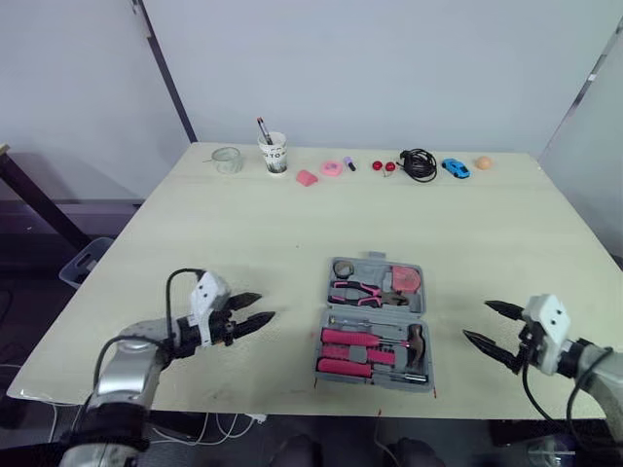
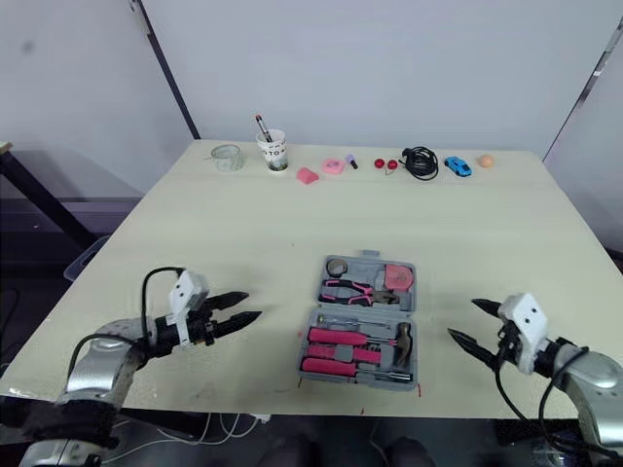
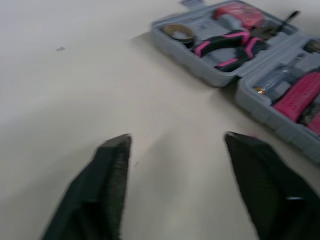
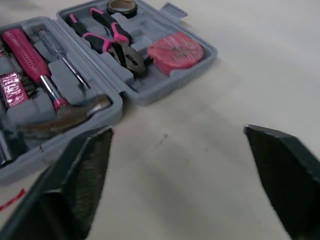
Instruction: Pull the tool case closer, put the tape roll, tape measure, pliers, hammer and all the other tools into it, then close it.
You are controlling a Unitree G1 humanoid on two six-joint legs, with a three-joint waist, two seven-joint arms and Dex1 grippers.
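The grey tool case lies open flat near the table's front edge. Its far half holds the tape roll, the pink-handled pliers and the pink tape measure. Its near half holds the hammer, a screwdriver and pink-handled tools. My left gripper hovers open to the left of the case, fingers pointing at it. To the right of the case my right gripper is open and empty.
Along the table's far edge stand a clear glass cup, a paper cup with pens, pink items, red balls, a black cable, a blue toy car and an orange ball.
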